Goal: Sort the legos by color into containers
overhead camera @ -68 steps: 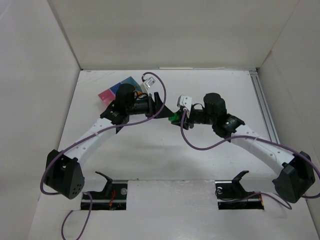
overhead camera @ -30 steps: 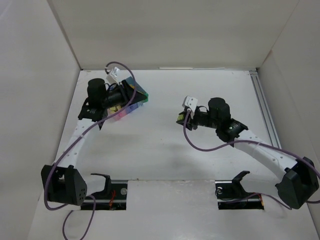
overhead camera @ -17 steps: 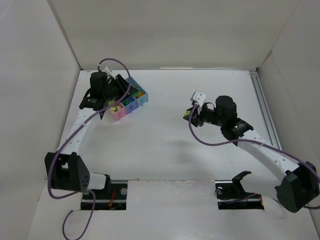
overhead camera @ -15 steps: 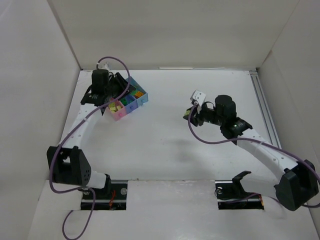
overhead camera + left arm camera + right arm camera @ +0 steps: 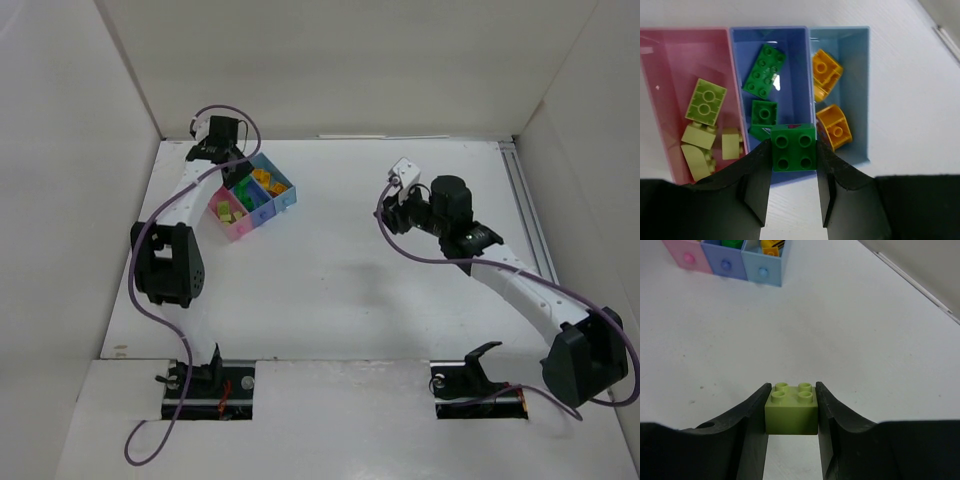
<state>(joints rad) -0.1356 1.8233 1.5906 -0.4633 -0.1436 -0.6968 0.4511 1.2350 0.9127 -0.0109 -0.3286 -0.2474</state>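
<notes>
left gripper (image 5: 793, 152) clamps green brick (image 5: 793, 148) above middle bin (image 5: 769, 29) | right gripper (image 5: 791, 407) clamps lime brick (image 5: 791, 415) | rigid, light, probably slick: you pinch flat sides

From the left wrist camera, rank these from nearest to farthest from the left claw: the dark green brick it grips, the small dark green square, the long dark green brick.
1. Gripped dark green brick: held in the left claw.
2. Small dark green square: just beyond, in the middle blue bin.
3. Long dark green brick: same bin's far end.
</notes>
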